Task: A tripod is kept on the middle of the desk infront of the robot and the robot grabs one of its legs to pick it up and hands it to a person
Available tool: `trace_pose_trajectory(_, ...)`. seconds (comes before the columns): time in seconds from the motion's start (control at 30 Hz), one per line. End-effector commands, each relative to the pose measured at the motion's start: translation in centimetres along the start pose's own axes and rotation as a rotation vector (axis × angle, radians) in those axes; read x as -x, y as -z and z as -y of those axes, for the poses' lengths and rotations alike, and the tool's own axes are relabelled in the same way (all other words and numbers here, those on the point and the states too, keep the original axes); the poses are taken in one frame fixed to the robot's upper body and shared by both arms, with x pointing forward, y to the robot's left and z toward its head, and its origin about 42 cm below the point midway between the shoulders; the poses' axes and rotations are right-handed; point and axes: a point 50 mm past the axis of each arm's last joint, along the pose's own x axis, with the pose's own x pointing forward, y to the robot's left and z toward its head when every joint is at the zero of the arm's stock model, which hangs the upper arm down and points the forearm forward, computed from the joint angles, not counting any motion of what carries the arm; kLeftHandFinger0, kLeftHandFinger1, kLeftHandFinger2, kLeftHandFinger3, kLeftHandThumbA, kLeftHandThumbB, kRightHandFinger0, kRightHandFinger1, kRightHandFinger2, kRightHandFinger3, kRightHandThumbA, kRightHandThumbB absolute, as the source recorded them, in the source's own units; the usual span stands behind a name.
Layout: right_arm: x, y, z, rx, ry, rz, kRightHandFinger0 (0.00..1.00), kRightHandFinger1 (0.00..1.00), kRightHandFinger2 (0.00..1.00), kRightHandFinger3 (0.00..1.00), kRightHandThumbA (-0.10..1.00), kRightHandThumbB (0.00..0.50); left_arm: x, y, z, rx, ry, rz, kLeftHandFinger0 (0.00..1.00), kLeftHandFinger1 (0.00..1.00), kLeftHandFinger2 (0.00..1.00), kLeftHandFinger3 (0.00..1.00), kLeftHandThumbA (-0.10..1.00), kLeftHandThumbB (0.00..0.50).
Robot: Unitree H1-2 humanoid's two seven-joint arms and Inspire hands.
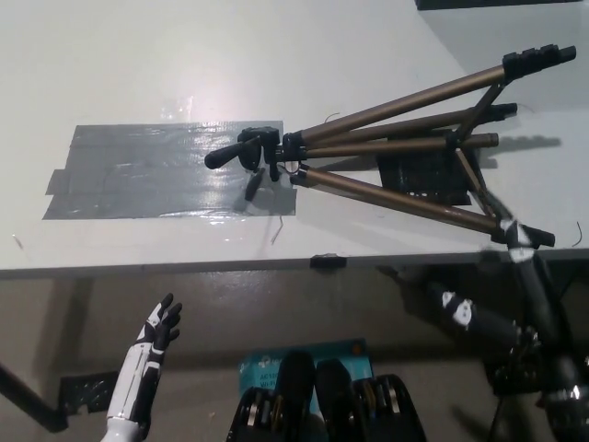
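A bronze-legged tripod [386,138] lies on its side on the white desk [230,64]. Its black head [248,152] points to picture left and its three legs fan out to the right. My black right hand [512,234] reaches in from the bottom right and is open near the foot end of the nearest leg [396,198], close to the desk's front edge. The tripod's head still rests on the desk. At the lower left, below the desk edge, my white left hand [155,339] rests open with its fingers spread.
A large grey tape patch [138,175] covers the desk under and left of the tripod head. A black rectangular patch [419,175] lies beneath the legs. A small black clip [329,261] sits on the desk's front edge. A teal box [267,364] is on the floor below.
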Motion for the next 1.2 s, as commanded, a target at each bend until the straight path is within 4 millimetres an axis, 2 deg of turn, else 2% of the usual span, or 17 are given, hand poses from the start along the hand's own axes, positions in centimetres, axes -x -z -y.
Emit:
trace_pose_trajectory(0.0, -8.2, -4.4, 4.3, 0.608, 0.042, 0.179, 1.00, 1.00, 1.00, 1.00, 0.92, 0.385, 0.1, -0.7, -0.1, -0.018, -0.008, 0.060, 1.00, 1.00, 1.00, 1.00, 1.00, 0.090)
trace_pose_trajectory(0.07, -10.3, -4.5, 4.4, 0.654, 0.031, 0.157, 1.00, 1.00, 1.00, 1.00, 0.91, 0.402, 0.2, -0.7, 0.0, -0.011, -0.008, 0.061, 1.00, 1.00, 1.00, 1.00, 1.00, 0.093)
trace_pose_trajectory(0.23, -14.8, -4.9, 4.2, 0.756, 0.021, 0.141, 1.00, 1.00, 1.00, 1.00, 1.00, 0.443, 0.1, -0.7, -0.2, -0.023, -0.005, 0.066, 1.00, 1.00, 1.00, 1.00, 1.00, 0.073)
trace_pose_trajectory(0.37, -17.2, -5.1, 4.0, 0.800, 0.001, 0.108, 1.00, 1.00, 1.00, 1.00, 1.00, 0.461, 0.1, -0.7, -0.3, -0.024, -0.001, 0.065, 1.00, 1.00, 1.00, 1.00, 1.00, 0.085)
trace_pose_trajectory(0.63, -22.3, -5.2, 2.6, 0.948, -0.036, 0.074, 1.00, 1.00, 1.00, 1.00, 1.00, 0.441, 0.3, -0.7, -0.2, -0.022, 0.006, 0.068, 1.00, 1.00, 1.00, 1.00, 1.00, 0.070)
trace_pose_trajectory(0.77, -24.0, -5.2, 2.2, 0.965, -0.049, 0.064, 1.00, 1.00, 1.00, 1.00, 1.00, 0.425, 0.1, -0.9, -0.1, -0.022, 0.011, 0.071, 1.00, 1.00, 1.00, 1.00, 1.00, 0.065)
trace_pose_trajectory(0.93, -25.2, -4.7, 1.4, 0.953, -0.074, 0.032, 1.00, 1.00, 1.00, 1.00, 1.00, 0.434, -0.2, -1.1, -0.3, -0.031, 0.010, 0.073, 1.00, 1.00, 1.00, 1.00, 1.00, 0.061)
trace_pose_trajectory(1.07, -25.9, -3.2, 0.7, 0.966, -0.116, -0.016, 1.00, 1.00, 1.00, 1.00, 1.00, 0.447, -0.4, -1.4, -0.5, -0.049, 0.018, 0.082, 1.00, 1.00, 1.00, 1.00, 1.00, 0.054)
trace_pose_trajectory(1.17, -26.3, -2.3, 0.4, 0.987, -0.124, -0.030, 1.00, 1.00, 1.00, 1.00, 1.00, 0.459, -0.4, -1.4, -0.7, -0.061, 0.020, 0.081, 1.00, 1.00, 1.00, 1.00, 1.00, 0.075)
